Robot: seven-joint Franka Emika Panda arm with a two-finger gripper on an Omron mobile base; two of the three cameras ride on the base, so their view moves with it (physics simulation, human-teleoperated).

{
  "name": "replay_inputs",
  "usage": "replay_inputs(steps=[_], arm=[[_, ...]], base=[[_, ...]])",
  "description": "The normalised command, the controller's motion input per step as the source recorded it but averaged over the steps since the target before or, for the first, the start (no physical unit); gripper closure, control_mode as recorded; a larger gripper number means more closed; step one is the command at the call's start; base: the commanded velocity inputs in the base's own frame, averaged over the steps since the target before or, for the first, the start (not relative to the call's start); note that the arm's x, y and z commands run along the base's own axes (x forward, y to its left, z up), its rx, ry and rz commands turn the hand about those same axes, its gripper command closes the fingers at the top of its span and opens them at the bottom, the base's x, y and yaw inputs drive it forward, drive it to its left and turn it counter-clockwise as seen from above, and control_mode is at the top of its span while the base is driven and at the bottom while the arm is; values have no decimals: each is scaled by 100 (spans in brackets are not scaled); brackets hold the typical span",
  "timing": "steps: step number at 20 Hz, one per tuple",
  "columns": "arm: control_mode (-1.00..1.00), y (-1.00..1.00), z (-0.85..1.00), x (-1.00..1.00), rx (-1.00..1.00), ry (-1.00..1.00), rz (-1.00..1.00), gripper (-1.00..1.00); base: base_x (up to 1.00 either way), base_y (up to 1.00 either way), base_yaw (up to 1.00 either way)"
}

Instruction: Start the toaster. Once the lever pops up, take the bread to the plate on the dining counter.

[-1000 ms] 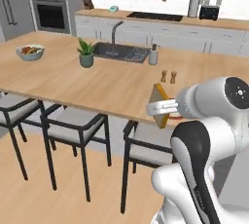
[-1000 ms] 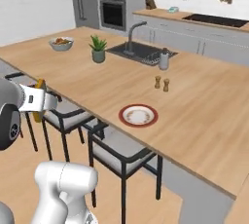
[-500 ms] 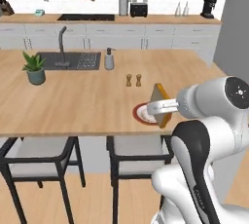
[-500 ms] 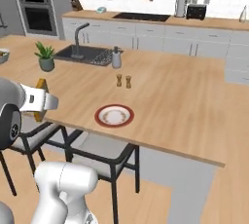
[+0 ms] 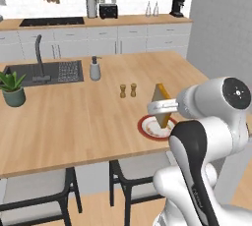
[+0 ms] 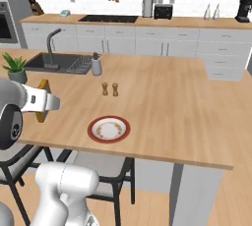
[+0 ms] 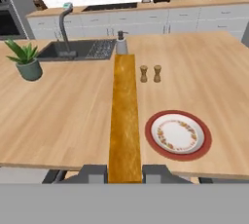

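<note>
My gripper is shut on the bread, a tan slice with an orange-brown crust held on edge just above the near edge of the dining counter. From the hand view the bread runs as a narrow upright strip between the fingertips. The red-rimmed plate lies bare on the counter, to the right of the slice. From the right base camera the gripper hovers left of the plate. The black toaster stands on the far back worktop.
Salt and pepper shakers stand beyond the plate. A soap dispenser, an inset sink and a potted plant lie further left. Dark stools sit under the near edge. A coffee machine is at the back right.
The base has turned to the right, so the whole scene slid left and the plate now sits beside the gripper. The bread stays gripped the same way.
</note>
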Motion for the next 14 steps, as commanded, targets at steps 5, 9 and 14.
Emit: replay_inputs(steps=[5, 9, 14], arm=[[100, 0, 0, 0, 0, 0, 0, 100], [-100, -11, -15, 54, 5, 0, 0, 100], [-100, -32, -41, 90, 5, 5, 1, 100]], base=[[27, 7, -3], [0, 0, 0], [0, 0, 0]])
